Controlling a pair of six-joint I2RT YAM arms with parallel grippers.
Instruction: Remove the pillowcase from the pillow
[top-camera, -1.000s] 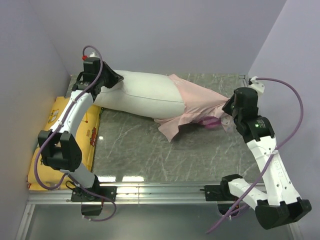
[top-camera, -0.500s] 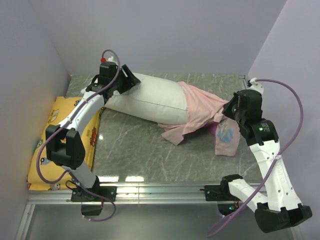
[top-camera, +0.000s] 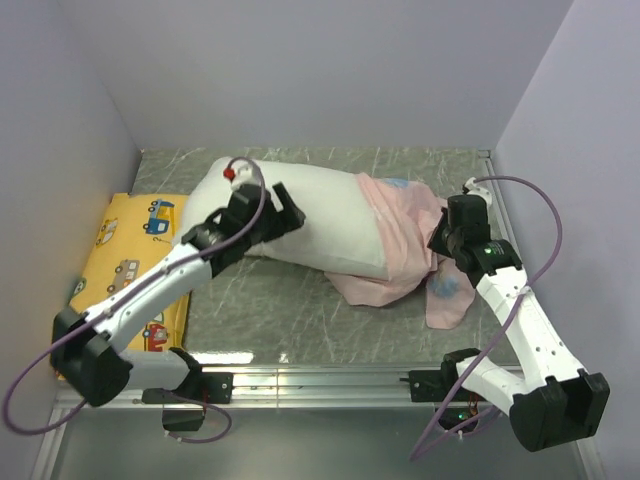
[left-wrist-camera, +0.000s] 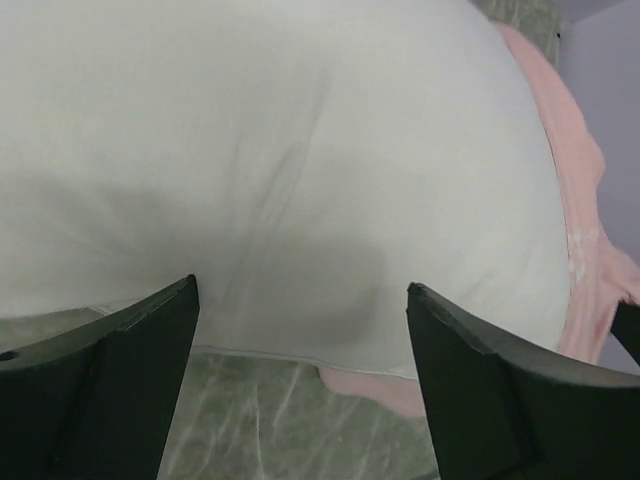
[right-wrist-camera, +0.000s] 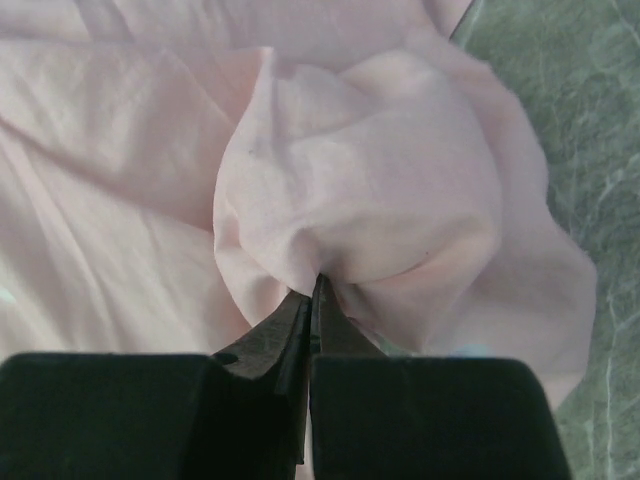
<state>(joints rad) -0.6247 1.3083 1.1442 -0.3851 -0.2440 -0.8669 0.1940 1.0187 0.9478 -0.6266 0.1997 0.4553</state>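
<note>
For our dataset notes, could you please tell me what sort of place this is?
Probably a robot lab workcell, not a bedroom: lilac walls box in a marble-patterned table, with the left arm and right arm bolted to a metal rail at its near edge.

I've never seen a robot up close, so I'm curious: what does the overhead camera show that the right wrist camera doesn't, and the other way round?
Only the overhead view shows the white pillow, its right end inside the cover, the yellow vehicle-print pillow at the left, and the left arm. Only the right wrist view shows the right fingers pinched shut on a bunched fold. Both show the pink pillowcase and the grey marbled table.
</note>
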